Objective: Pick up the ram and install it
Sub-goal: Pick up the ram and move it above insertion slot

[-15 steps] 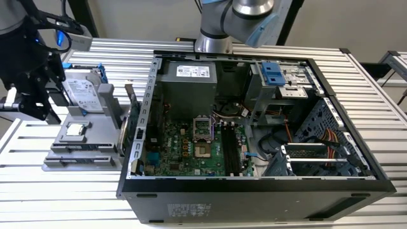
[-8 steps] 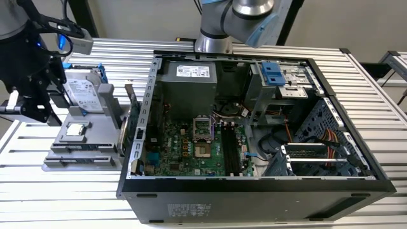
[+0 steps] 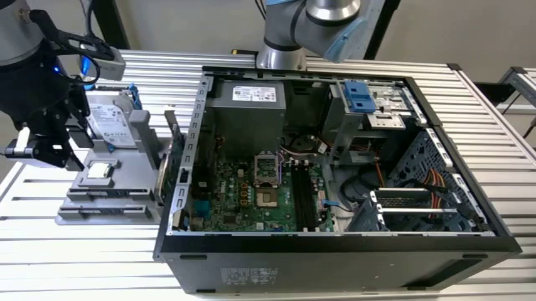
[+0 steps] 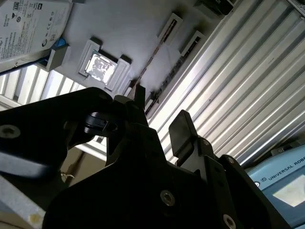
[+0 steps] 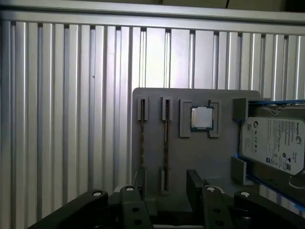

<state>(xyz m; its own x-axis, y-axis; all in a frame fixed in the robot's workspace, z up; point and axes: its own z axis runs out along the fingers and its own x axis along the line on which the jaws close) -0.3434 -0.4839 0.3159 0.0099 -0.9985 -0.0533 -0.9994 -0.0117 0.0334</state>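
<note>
Two ram sticks stand on edge in slots of a grey holder [image 5: 200,152]. In the first wrist view they show as thin dark strips, one ram stick [image 5: 165,138] beside the other [image 5: 142,138]. My gripper [image 5: 167,183] is open, with nothing between its black fingers [image 5: 194,179], and hangs clear of the holder. The second of the two strips lines up with the gap between the fingers. In the exterior view the gripper [image 3: 37,147] hovers at the holder's left end [image 3: 84,216]. The second wrist view shows a ram stick [image 4: 153,56] beyond the fingers [image 4: 181,129].
On the same holder lie a square silver processor chip [image 5: 202,118] and a hard drive in a blue frame [image 5: 272,143]. An open computer case [image 3: 192,188] stands on the exterior view's right of the holder, its motherboard [image 3: 243,194] exposed. The slatted metal table [image 5: 71,119] lies all around.
</note>
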